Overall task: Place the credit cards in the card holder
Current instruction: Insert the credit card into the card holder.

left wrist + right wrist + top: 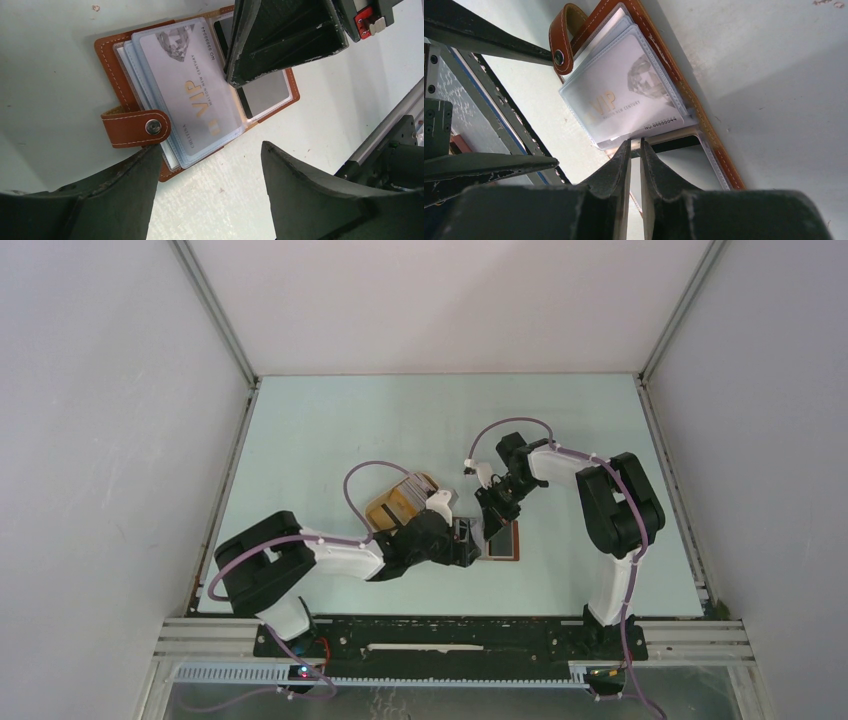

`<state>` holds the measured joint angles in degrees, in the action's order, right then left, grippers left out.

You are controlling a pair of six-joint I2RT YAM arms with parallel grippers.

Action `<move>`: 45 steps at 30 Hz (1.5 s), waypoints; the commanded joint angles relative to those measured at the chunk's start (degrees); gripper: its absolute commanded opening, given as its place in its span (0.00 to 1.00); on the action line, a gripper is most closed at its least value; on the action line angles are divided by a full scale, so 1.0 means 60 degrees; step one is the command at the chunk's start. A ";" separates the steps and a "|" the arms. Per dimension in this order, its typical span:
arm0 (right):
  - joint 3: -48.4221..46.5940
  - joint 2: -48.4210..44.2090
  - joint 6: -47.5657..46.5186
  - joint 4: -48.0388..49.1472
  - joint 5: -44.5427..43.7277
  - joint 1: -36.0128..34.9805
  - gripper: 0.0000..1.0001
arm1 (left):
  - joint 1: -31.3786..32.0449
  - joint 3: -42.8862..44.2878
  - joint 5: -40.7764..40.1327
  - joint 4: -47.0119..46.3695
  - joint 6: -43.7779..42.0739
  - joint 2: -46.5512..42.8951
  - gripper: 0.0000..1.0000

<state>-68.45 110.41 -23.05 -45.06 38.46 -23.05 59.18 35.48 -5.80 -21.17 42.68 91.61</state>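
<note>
The reddish-brown card holder (503, 540) lies open on the table. In the left wrist view its leather (107, 55) and strap tab (132, 129) show, with clear pockets fanned out. A white VIP card (195, 85) sits in the top pocket, and a dark card (265, 95) in the other half. My left gripper (210, 147) is open and empty, its left finger by the strap tab. My right gripper (635, 142) is shut with nothing visibly between its fingers, its tips at the holder's (676, 75) middle, next to the VIP card (624, 100). More cards (405, 495) stand in a tan tray.
The tan oval tray (385, 508) sits just left of and behind the left gripper (468, 540). The right gripper (497, 510) hovers close over the holder, so both grippers crowd it. A metal rail (390, 125) runs along the table's near edge.
</note>
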 commanded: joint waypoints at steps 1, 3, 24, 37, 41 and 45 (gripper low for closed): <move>-0.0256 0.0158 -0.0070 -0.0042 -0.0272 0.0018 0.20 | -0.0004 0.0442 -0.0190 0.0002 0.0080 0.0117 0.78; -0.0253 0.0169 -0.0070 -0.0046 -0.0257 0.0018 0.20 | -0.0005 0.0395 -0.0204 -0.0050 0.0080 0.0017 0.77; -0.0282 0.0172 -0.0084 -0.0075 -0.0286 -0.0041 0.21 | -0.0005 0.0062 0.0055 -0.0515 0.0212 -0.0347 0.74; -0.0297 0.0183 -0.0084 -0.0089 -0.0286 -0.0055 0.21 | -0.0121 0.0221 0.0181 -0.0630 0.0270 0.0107 0.72; -0.0300 0.0216 -0.0095 -0.0092 -0.0286 -0.0070 0.20 | -0.0136 0.0224 0.0240 -0.0671 0.0284 0.0130 0.71; -0.0297 0.0245 -0.0099 -0.0092 -0.0297 -0.0096 0.20 | -0.0136 0.0169 0.0260 -0.0697 0.0285 0.0012 0.68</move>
<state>-68.97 110.76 -23.07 -45.56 38.02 -23.31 58.63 35.46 -4.73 -23.05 43.64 92.14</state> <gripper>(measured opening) 0.204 0.695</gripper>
